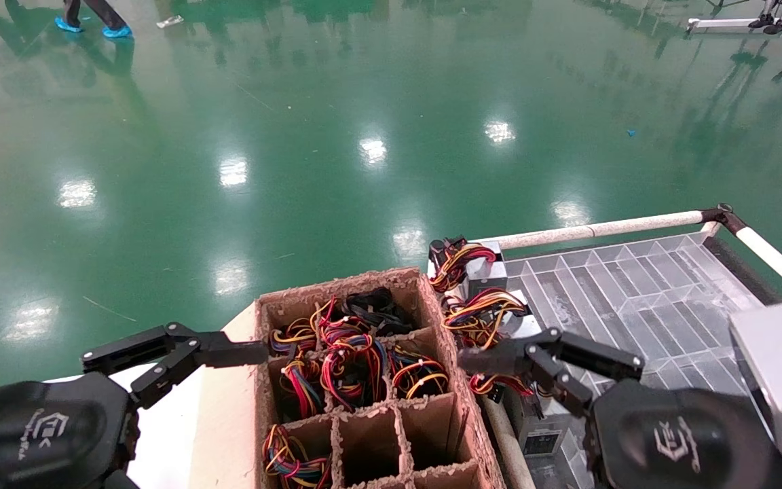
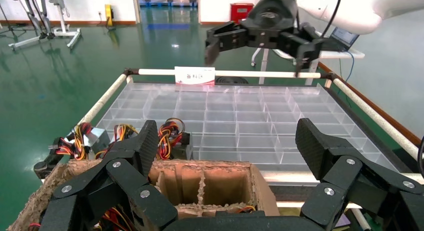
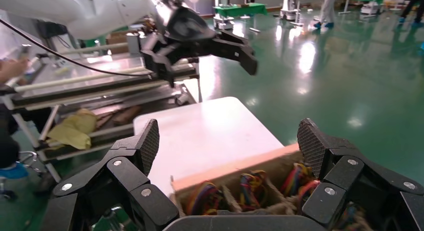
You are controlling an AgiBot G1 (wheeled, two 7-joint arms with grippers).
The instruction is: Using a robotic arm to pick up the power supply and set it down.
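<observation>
The left end effector (image 1: 160, 360) is hanging just beside the left wall of the brown cardboard box (image 1: 364, 387), above the white counter (image 1: 187, 407). Its long black fingers (image 1: 140, 350) are standing wide open, and it is holding nothing. In the left wrist view the same end effector (image 2: 225, 146) is showing its two spread fingers over the edge of the box, with a clear gap between them.

The right end effector (image 1: 540, 363) is hanging at the right side of the box, over the near edge of the clear plastic tray (image 1: 635, 299). Its fingers are also open and are holding nothing. In the right wrist view its two textured fingertips (image 3: 150, 141) are standing far apart, and the white counter and the box with the coloured wires are lying below them.

Three power supplies are lying in a row along the left edge of the tray, just beside the right wall of the box. The far power supply (image 1: 486, 268) is a small silver-grey box with looped red, yellow and orange wires. The middle one (image 1: 493, 312) is lying just before the right end effector's fingertips. The nearest one (image 1: 533, 431) is lying under those fingers and is partly hidden by them.

Inside the box, several compartments are holding bundles of coloured wires (image 1: 350, 360), and some of the near compartments are looking empty.
</observation>
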